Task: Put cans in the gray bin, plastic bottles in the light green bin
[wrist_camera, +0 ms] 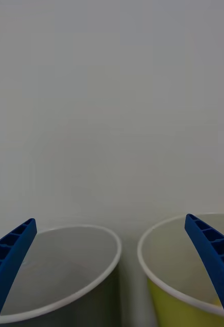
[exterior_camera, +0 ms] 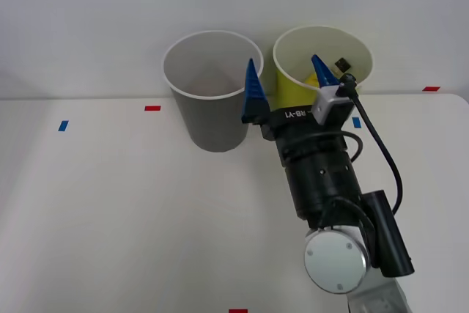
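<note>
Closest to the front camera is the round silver end of the right arm, with a black tube beside it. On the arm's black body you can read white letters, "RB-Y1", seen upside down. A black cable loops along the arm's right side.

At the far end of the arm sits the claw. Its two blue ribbed fingers are spread wide apart and hold nothing. One fingertip is in front of the gray bin's right edge, the other in front of the light green bin's mouth.

Two bins stand side by side at the back of the white bench, close to the wall. The gray bin is on the left and the light green bin is on the right. The arm hides most of the green bin's front.

Inside the green bin, a plastic bottle peeks out: a dark cap and a bit of yellow. The rest is hidden, so no label can be read. The gray bin's white inside looks bare where it shows.

Small tape marks lie on the bench: three red and two blue.
</note>
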